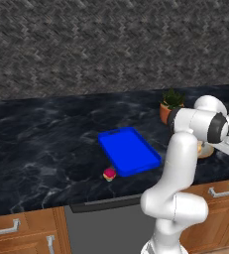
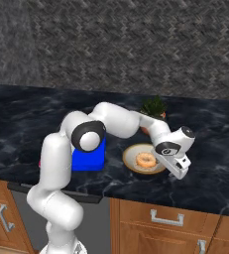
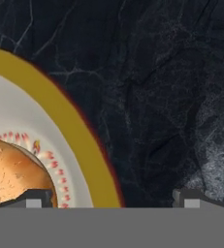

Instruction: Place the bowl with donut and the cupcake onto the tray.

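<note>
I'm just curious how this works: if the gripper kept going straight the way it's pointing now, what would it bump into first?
Most likely the bowl: its rim lies between the two fingers in the hand view, one tip over the donut, the other over bare counter. The gripper hangs at the bowl's edge; depth is unclear.

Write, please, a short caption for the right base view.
The hand hangs at the rim of the bowl with the donut; the tray lies beside it.
</note>
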